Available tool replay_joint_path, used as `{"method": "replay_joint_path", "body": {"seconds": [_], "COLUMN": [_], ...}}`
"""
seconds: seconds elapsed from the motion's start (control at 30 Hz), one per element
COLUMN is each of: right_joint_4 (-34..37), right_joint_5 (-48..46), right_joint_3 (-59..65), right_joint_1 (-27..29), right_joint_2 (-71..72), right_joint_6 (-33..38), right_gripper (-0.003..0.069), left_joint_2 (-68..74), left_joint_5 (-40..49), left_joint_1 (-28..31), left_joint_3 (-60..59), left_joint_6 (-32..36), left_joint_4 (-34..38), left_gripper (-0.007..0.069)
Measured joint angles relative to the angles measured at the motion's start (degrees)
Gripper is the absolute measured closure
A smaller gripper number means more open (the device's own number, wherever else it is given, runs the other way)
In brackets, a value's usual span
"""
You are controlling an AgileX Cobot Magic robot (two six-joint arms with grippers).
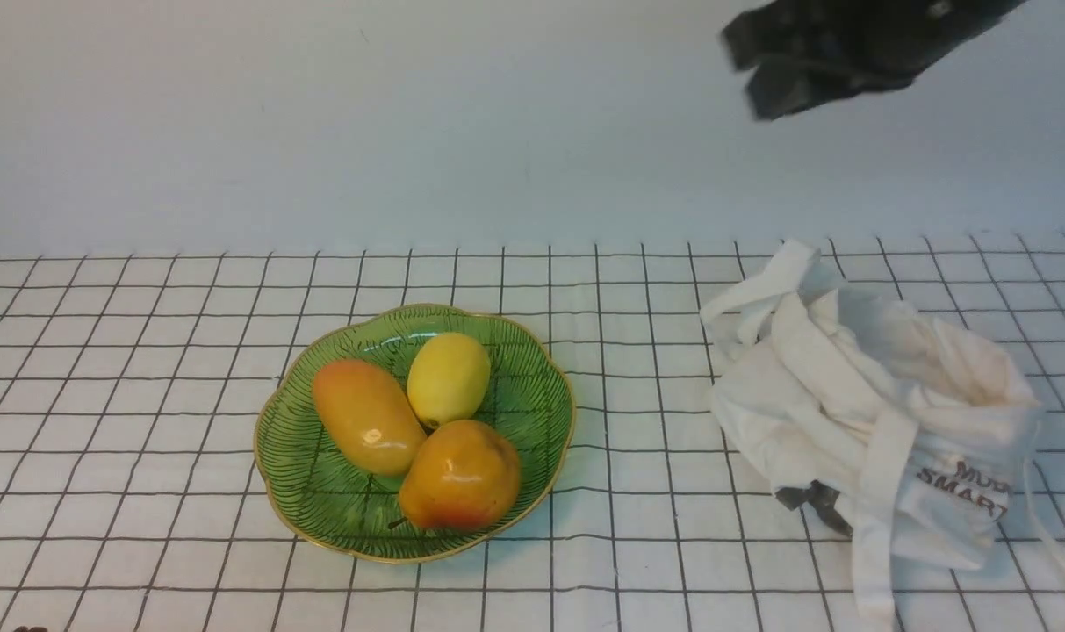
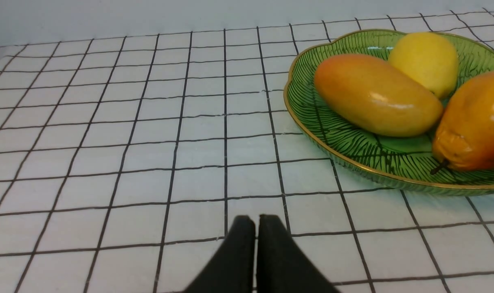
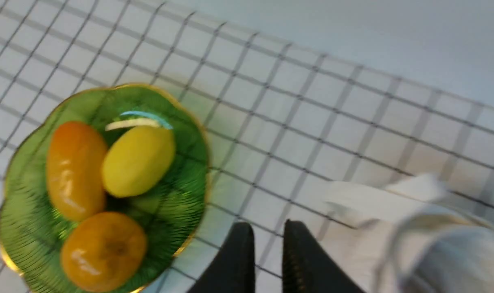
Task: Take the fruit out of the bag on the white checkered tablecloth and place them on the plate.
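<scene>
Plainly the glossy oval orange mango (image 1: 367, 417) on the green scalloped plate (image 1: 321, 491) looks slippery; grip its middle. The left gripper (image 2: 257, 228) is closed and right gripper (image 3: 269, 244) is slightly open, still closing, both empty.

Yellow lemon (image 1: 448, 379) lying tilted, glossy orange pear (image 1: 459, 475) just in front of it, short dark stem pointing near-left, plain pale wall (image 1: 321, 123) behind, small black scrap (image 1: 813, 502) at right, unidentifiable

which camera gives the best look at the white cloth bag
The front view. There the soft white cloth tote bag lies almost whole on the white checkered tablecloth, with its straps and black lettering sharp. The right wrist view catches only a blurred part of it at the frame's edge. The left wrist view does not show it.
</scene>
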State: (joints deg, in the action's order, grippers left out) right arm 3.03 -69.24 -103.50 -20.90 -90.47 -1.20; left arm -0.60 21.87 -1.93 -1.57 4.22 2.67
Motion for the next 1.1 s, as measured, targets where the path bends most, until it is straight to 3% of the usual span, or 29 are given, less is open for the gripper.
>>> {"method": "replay_joint_path", "body": {"seconds": [0.2, 0.37, 0.4, 0.53, 0.7, 0.93, 1.1], "right_joint_4": [-11.4, -16.2, -16.7, -17.5, -17.6, -17.7, -17.7], "right_joint_5": [-2.4, 2.0, 6.1, 17.2, 30.6, 42.6, 46.3], "right_joint_3": [2.5, 13.1, 20.1, 35.6, 55.1, 71.8, 74.2], "right_joint_1": [0.4, 0.4, 0.4, 0.4, 0.4, 0.4, 0.4], "right_joint_2": [17.1, 34.1, 42.1, 57.4, 75.7, 86.0, 86.4], "right_joint_6": [-5.3, -7.2, -7.3, -7.7, -13.5, -16.4, -16.6], "right_gripper": [0.0671, 0.0671, 0.0671, 0.0671, 0.0671, 0.0671, 0.0671], "left_joint_2": [0.0, 0.0, 0.0, 0.0, 0.0, 0.0, 0.0], "left_joint_5": [0.0, 0.0, 0.0, 0.0, 0.0, 0.0, 0.0], "left_joint_1": [0.0, 0.0, 0.0, 0.0, 0.0, 0.0, 0.0], "left_joint_3": [0.0, 0.0, 0.0, 0.0, 0.0, 0.0, 0.0], "left_joint_6": [0.0, 0.0, 0.0, 0.0, 0.0, 0.0, 0.0], "left_joint_4": [0.0, 0.0, 0.0, 0.0, 0.0, 0.0, 0.0], "left_gripper": [0.0632, 0.0632, 0.0632, 0.0632, 0.0632, 0.0632, 0.0632]}}
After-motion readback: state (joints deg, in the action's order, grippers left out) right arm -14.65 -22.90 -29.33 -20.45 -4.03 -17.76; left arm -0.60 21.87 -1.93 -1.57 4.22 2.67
